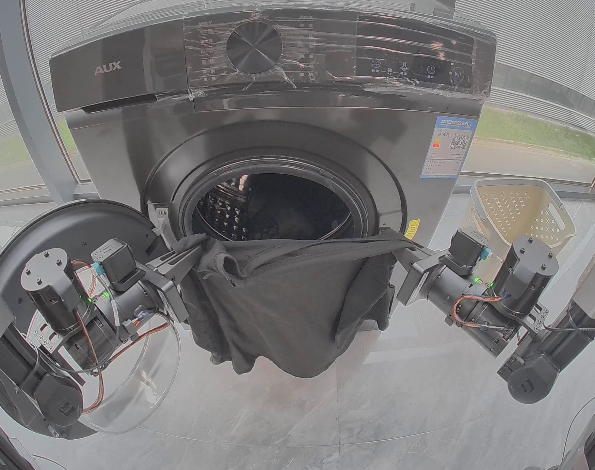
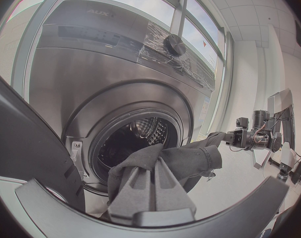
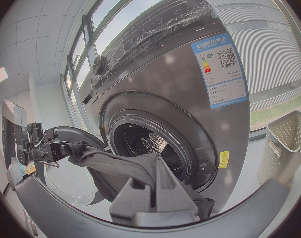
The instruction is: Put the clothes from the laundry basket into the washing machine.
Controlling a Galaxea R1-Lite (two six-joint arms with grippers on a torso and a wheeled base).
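Note:
A dark grey garment (image 1: 291, 295) hangs stretched between my two grippers, just in front of and below the washing machine's open drum (image 1: 278, 207). My left gripper (image 1: 192, 248) is shut on the garment's left edge, and its own view shows the cloth (image 2: 177, 157) pinched at the left gripper (image 2: 155, 164). My right gripper (image 1: 402, 246) is shut on the right edge, with the cloth (image 3: 120, 167) bunched over the right gripper (image 3: 156, 169). The garment's top edge lies level with the drum's lower rim. The beige laundry basket (image 1: 521, 210) stands to the right of the machine.
The machine's round door (image 1: 82, 314) is swung open to the left, behind my left arm. Pale tiled floor (image 1: 376, 406) spreads in front of the machine. Glass walls stand behind and beside it.

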